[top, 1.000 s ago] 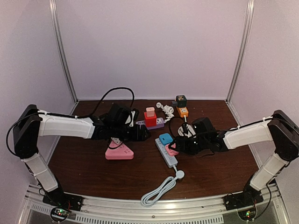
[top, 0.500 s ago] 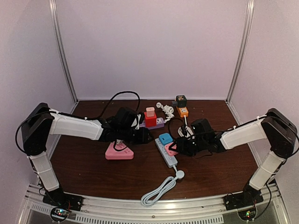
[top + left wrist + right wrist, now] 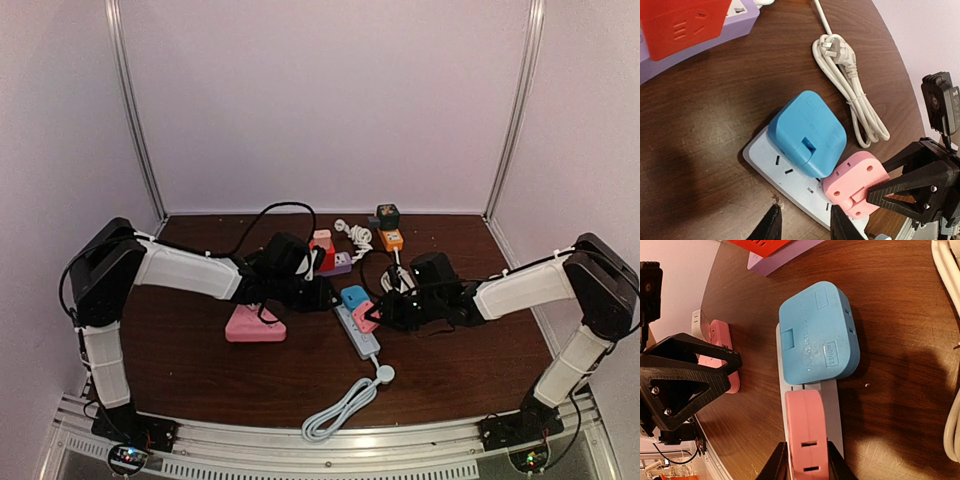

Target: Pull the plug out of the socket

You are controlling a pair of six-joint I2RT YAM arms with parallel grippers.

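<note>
Your right gripper (image 3: 807, 456) is clenched on the pink square plastic plug (image 3: 807, 432), its fingers (image 3: 776, 466) pressed against both sides of the plug at the bottom edge of the right wrist view. The plug is seated in the pale grey plastic power strip (image 3: 362, 338), which lies on the dark brown wooden surface (image 3: 200, 370) at the centre of the overhead frame. On the same strip, just beside the pink plug, sits a blue rounded square plastic adapter (image 3: 807, 131).

Your left gripper (image 3: 804, 214) is released, jaws apart. It hangs over the end of the strip that carries the blue adapter, at the bottom of the left wrist view. Whether it touches the strip cannot be told.

A red plastic cube adapter (image 3: 682, 22) stands on a purple strip (image 3: 700, 55) at the upper left of that view. A bundled white cable (image 3: 852, 90) lies at the upper right. A pink triangular socket block (image 3: 255, 326) rests left of centre in the overhead frame.
</note>
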